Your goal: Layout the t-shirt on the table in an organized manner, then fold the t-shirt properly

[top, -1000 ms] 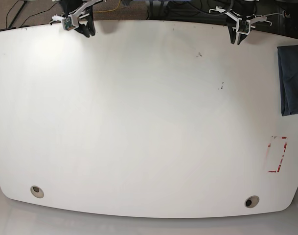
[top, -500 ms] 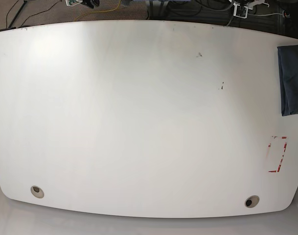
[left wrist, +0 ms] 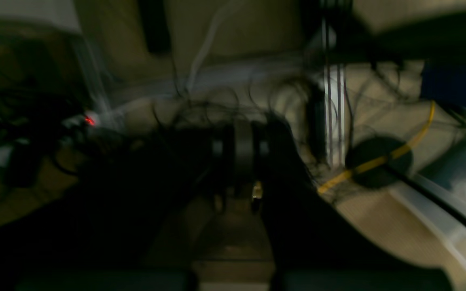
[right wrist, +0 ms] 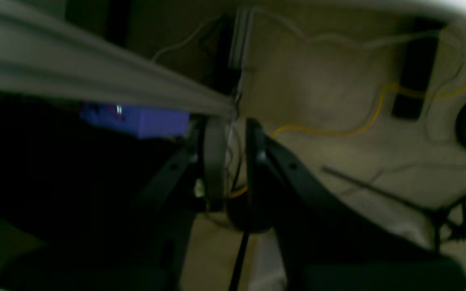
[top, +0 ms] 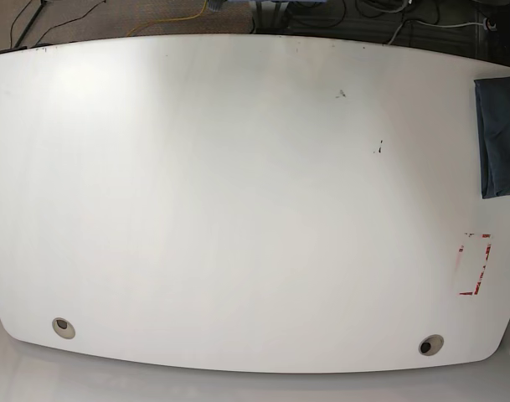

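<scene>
The dark navy t-shirt [top: 499, 138] lies folded into a flat rectangle at the far right edge of the white table [top: 238, 209], partly cut off by the frame. Neither gripper shows in the base view. In the left wrist view my left gripper [left wrist: 243, 149] is dark and blurred over the floor and cables, so I cannot tell how its jaws stand. In the right wrist view my right gripper [right wrist: 236, 161] is empty, its jaws a narrow gap apart, with cables showing through. Both grippers are off the table and away from the t-shirt.
Two round grey grommet holes [top: 63, 327] [top: 430, 344] sit near the table's front edge. A red-taped rectangle [top: 475, 265] is at the front right. Small dark scuffs [top: 378, 149] mark the middle right. Cables and a yellow cord [right wrist: 330, 131] lie on the floor.
Both arms have drawn back past the table's far edge and left the base view. The t-shirt has not moved.
</scene>
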Controlling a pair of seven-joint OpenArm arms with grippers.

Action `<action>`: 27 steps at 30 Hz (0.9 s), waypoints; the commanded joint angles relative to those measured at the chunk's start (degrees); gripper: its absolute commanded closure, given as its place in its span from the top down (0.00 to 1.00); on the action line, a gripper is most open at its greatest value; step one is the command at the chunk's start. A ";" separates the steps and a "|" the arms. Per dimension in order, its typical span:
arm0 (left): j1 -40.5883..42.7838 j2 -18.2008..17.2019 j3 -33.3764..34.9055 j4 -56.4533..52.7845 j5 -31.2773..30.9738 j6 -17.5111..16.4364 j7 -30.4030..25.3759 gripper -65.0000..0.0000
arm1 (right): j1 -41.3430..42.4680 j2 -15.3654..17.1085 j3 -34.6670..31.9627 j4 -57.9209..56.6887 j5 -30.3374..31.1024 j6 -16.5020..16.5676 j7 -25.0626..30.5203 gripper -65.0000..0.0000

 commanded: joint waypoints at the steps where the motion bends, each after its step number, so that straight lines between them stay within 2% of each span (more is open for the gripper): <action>1: -0.70 -0.88 0.02 -2.34 -0.42 -0.07 -0.64 0.01 | -0.22 0.26 0.28 -2.18 0.53 0.18 0.98 0.12; 13: -10.98 -3.08 0.11 -18.43 0.02 -0.07 -0.64 0.01 | 7.16 0.43 0.28 -16.42 -0.18 0.27 0.98 0.12; 22: -18.89 -5.01 0.11 -30.12 0.02 -0.07 -0.64 0.01 | 13.75 -0.01 0.19 -24.15 -8.09 -0.26 0.98 0.12; 27: -23.55 -5.19 0.11 -37.68 0.02 -0.07 -0.64 0.01 | 19.20 0.08 -0.69 -31.54 -9.23 -0.35 0.98 0.12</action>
